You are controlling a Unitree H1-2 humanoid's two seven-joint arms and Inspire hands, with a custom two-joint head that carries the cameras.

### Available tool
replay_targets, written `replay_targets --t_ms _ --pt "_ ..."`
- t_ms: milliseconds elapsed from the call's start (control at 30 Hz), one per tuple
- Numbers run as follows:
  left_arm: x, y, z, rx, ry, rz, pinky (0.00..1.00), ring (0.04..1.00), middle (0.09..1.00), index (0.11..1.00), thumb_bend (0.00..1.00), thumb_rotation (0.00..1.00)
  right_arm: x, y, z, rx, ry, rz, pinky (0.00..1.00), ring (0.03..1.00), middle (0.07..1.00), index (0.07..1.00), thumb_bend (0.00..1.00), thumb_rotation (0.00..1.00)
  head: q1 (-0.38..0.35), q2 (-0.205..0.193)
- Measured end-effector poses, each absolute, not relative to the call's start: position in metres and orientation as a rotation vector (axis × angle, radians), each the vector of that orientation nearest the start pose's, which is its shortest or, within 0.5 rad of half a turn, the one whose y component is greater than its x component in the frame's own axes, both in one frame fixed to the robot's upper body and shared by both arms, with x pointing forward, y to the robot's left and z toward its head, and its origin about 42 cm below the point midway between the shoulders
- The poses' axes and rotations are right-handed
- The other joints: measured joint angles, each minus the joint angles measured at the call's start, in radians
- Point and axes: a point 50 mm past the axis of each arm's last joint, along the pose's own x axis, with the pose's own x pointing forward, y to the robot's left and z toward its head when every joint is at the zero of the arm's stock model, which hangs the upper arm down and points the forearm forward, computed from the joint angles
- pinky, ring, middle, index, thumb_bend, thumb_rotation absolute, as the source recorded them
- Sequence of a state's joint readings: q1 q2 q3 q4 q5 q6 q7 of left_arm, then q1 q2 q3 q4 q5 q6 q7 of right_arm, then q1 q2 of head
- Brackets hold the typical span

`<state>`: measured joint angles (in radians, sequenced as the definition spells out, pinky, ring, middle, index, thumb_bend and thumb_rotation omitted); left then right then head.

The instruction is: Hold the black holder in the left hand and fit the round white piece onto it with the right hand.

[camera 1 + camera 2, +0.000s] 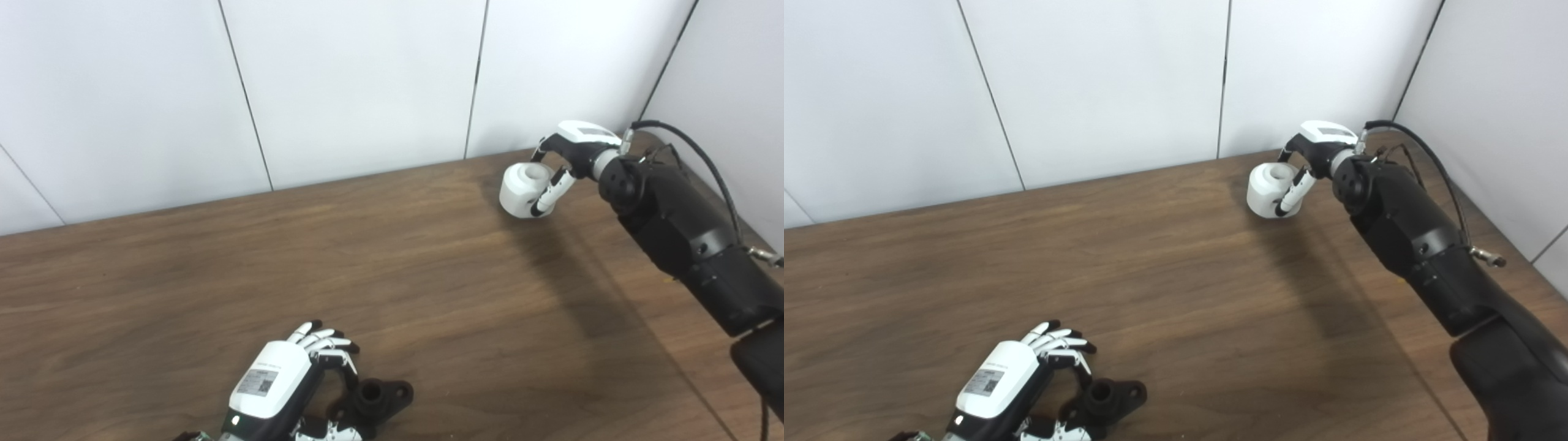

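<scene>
The right hand [560,164] is closed around the round white piece [523,190] at the far side of the table [429,275]. The left hand [288,383] curls on the black holder [376,399], near the front edge, well apart.

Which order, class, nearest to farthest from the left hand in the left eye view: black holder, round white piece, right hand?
1. Black holder: right beside the left hand, bottom edge.
2. Round white piece: far side, upper right.
3. Right hand: wrapped round that piece, a shade farther right.

White round piece [525,189], black holder [376,397], brown table [392,275]
</scene>
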<state>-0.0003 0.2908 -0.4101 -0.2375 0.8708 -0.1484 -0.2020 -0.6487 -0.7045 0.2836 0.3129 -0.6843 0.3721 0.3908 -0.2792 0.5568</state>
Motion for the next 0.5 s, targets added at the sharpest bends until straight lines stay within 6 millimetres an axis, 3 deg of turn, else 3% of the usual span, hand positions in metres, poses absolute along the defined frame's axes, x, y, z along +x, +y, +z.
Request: replay_targets --t_ms 67,100,500 --pt "0.2487 0.1697 0.1354 1.122 -0.384 -0.601 0.95 0.847 0.768 0.485 0.52 0.05 0.458 -0.3882 0.2726 -1.391 0.275 0.047 1.0 1.0 0.916 0.516 0.59 0.16 0.0 0.002" --pt "0.2487 0.1697 0.1353 1.123 -0.384 -0.601 0.95 0.848 0.768 0.485 0.52 0.05 0.4579 -0.3884 0.2729 -1.391 0.269 0.049 1.0 1.0 0.913 0.503 0.56 0.15 0.0 0.002" --pt "0.2485 0.1689 0.1351 1.121 -0.382 -0.598 0.96 0.852 0.77 0.485 0.52 0.05 0.4578 -0.3872 0.2757 -1.412 0.2 0.065 1.0 0.989 0.883 0.488 0.52 0.15 0.005 0.005"
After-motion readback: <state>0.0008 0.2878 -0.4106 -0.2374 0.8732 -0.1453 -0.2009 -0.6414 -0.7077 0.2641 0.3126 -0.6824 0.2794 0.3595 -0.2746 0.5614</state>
